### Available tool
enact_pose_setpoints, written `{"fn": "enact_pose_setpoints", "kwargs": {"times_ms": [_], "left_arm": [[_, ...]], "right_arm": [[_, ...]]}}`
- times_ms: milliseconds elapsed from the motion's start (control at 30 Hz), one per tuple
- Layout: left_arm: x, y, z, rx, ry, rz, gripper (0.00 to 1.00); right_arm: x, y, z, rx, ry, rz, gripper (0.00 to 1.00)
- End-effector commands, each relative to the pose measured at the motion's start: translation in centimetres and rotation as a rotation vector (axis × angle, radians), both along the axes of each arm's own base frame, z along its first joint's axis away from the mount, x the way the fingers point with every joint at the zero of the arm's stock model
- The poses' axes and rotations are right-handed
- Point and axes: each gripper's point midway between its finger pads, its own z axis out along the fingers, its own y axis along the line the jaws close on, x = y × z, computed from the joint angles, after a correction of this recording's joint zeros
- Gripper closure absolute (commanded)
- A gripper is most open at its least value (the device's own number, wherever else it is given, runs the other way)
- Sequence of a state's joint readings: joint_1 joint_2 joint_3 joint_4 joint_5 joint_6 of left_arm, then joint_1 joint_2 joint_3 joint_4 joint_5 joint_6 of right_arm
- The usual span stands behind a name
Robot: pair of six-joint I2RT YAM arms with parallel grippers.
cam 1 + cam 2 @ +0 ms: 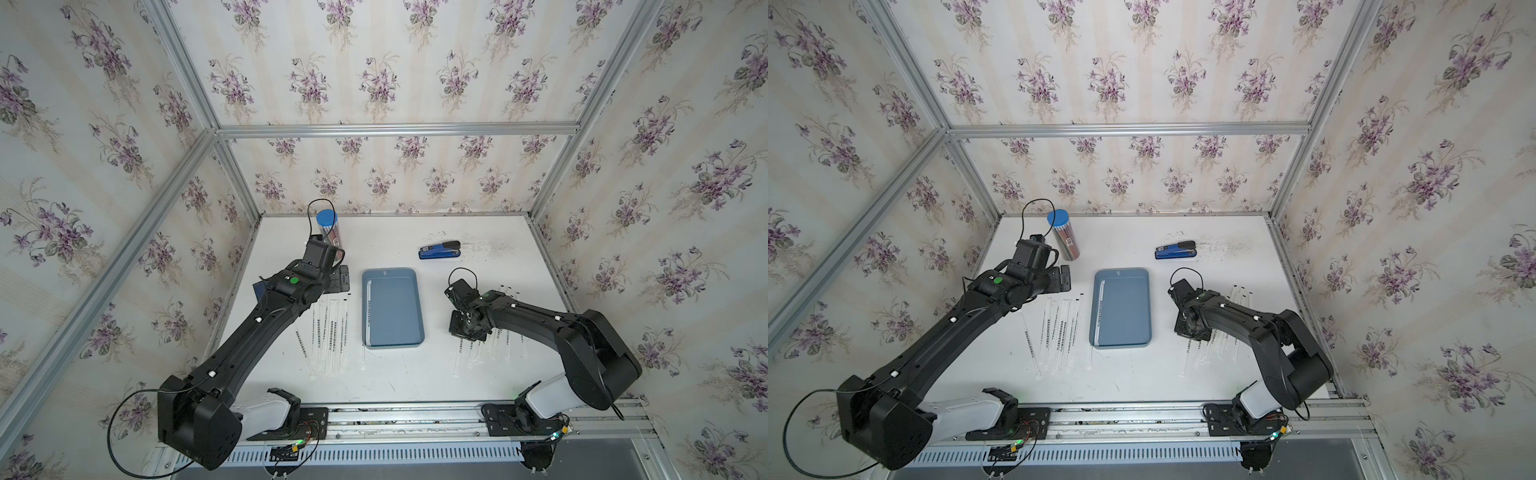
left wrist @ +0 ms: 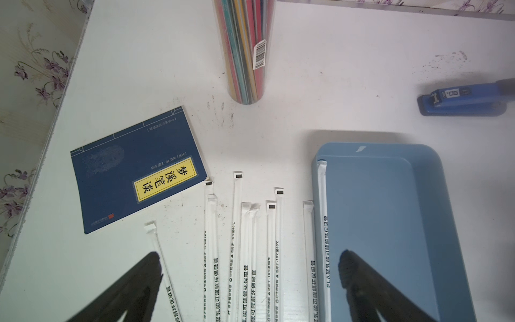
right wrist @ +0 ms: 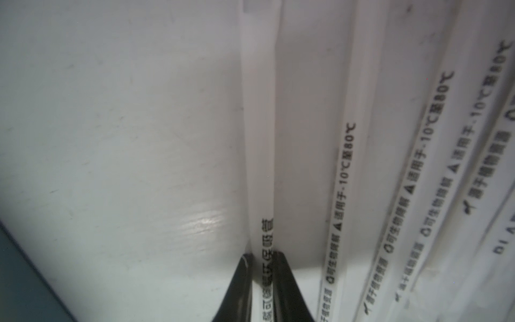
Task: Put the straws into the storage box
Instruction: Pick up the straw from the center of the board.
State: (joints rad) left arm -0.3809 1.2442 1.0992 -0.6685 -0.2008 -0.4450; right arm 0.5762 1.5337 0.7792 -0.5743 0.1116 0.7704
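Several white paper-wrapped straws (image 1: 328, 332) (image 1: 1059, 332) (image 2: 245, 251) lie side by side left of the grey-blue storage box (image 1: 395, 316) (image 1: 1125, 316) (image 2: 390, 223). One straw (image 2: 322, 223) lies inside the box along its left wall. My left gripper (image 1: 338, 280) (image 1: 1063, 278) (image 2: 250, 263) hangs open above the far ends of that group, holding nothing. A second group of straws (image 1: 490, 345) (image 1: 1208, 349) lies right of the box. My right gripper (image 1: 467, 332) (image 1: 1192, 332) (image 3: 263, 256) is down on it, shut on one straw (image 3: 259, 139) at the group's box side.
A clear tube of coloured pencils (image 1: 328, 230) (image 1: 1065, 237) (image 2: 245, 50) stands at the back left. A blue stapler (image 1: 440, 250) (image 1: 1176, 250) (image 2: 462, 100) lies behind the box. A navy book (image 2: 133, 167) lies under my left arm near the left table edge.
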Motion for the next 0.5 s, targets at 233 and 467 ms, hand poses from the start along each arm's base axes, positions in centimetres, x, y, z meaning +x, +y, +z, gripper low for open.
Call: {"fn": "enact_pose_setpoints", "kwargs": {"times_ms": [233,467], "left_arm": [[0.3,-1.0,-1.8,-0.038,0.037,-0.026,0.0],[0.6,-1.9,-4.4,-0.035,0.108,-0.058,0.01]], "right_arm": [[1.6,-0.4,2.3,-0.1,-0.054,0.096,0.89],[4.3,4.2,9.5,-0.057,-0.129,0.18,0.89]]}}
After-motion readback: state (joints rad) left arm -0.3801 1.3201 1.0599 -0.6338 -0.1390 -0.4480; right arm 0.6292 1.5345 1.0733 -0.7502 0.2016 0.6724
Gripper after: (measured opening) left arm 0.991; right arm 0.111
